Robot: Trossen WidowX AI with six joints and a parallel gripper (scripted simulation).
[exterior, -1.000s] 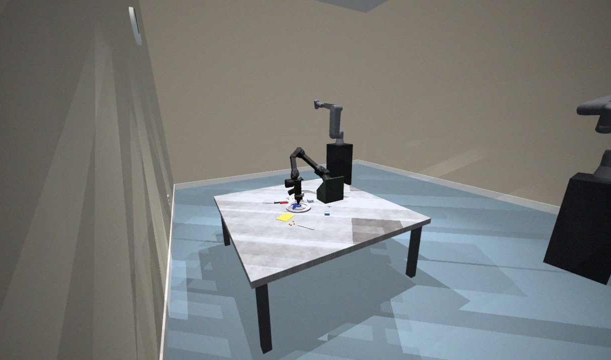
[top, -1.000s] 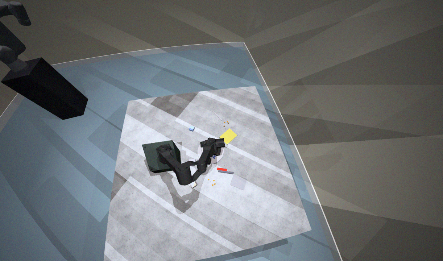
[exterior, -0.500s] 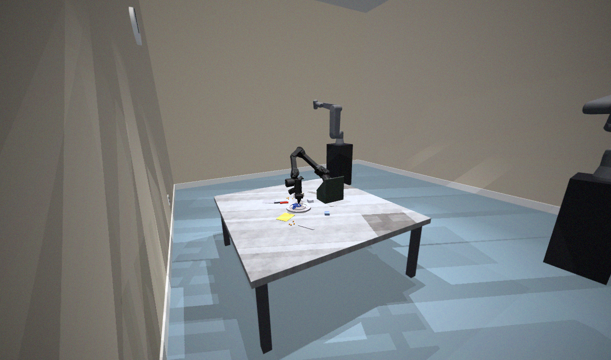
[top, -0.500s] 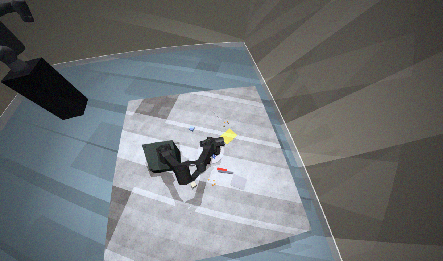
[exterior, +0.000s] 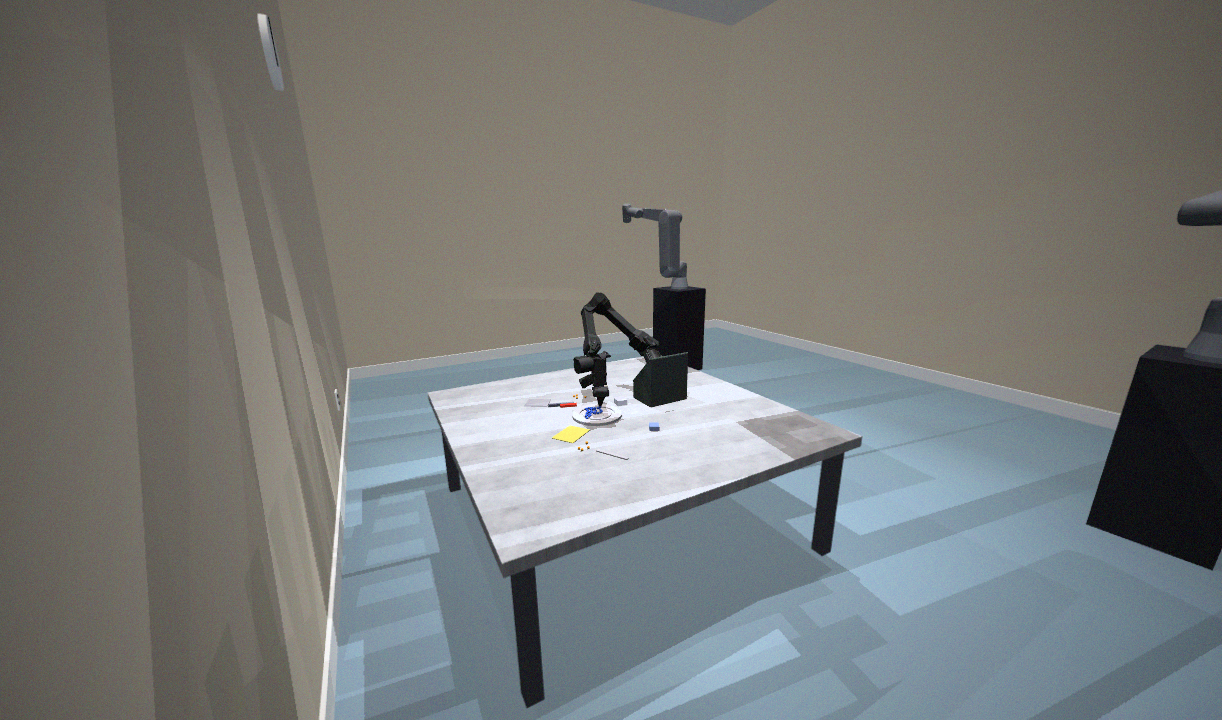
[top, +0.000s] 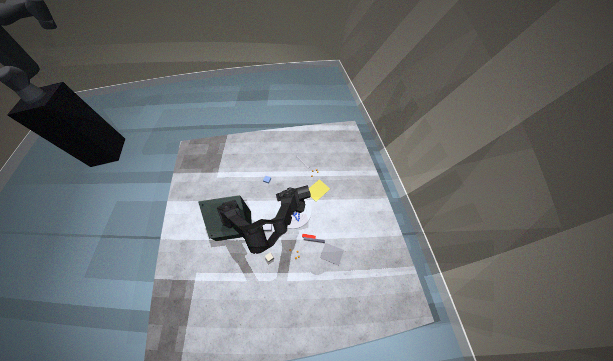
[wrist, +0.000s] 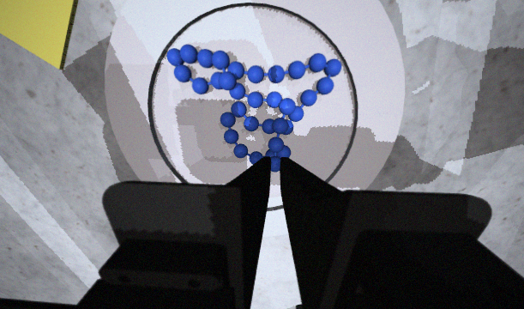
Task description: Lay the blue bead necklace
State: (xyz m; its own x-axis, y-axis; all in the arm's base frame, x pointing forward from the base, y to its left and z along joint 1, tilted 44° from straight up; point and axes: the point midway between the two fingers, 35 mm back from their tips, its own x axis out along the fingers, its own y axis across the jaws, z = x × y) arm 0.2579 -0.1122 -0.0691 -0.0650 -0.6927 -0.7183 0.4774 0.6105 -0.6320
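Note:
The blue bead necklace (wrist: 255,99) (top: 297,217) (exterior: 589,412) lies bunched in folded loops on the round bead board (wrist: 379,99) (top: 305,220) (exterior: 613,418). In the wrist view the loops lie mostly inside the board's dark circular groove; the far left loop reaches the groove line and the right loop comes close to it. My gripper (wrist: 275,164) (exterior: 601,407) is shut on a bead of the necklace at its near end, low over the near part of the board. The fingertips hide part of that bead cluster. In the top view the arm covers part of the board.
A yellow sheet (top: 319,190) (exterior: 570,434) (wrist: 27,30) lies beside the board. A red block (top: 308,235), a dark bar (top: 314,240) and a grey square (top: 331,253) lie on the other side. Also there are a blue block (top: 267,179), a cream block (top: 269,256), small orange pieces (top: 297,251) and a thin rod (top: 302,162).

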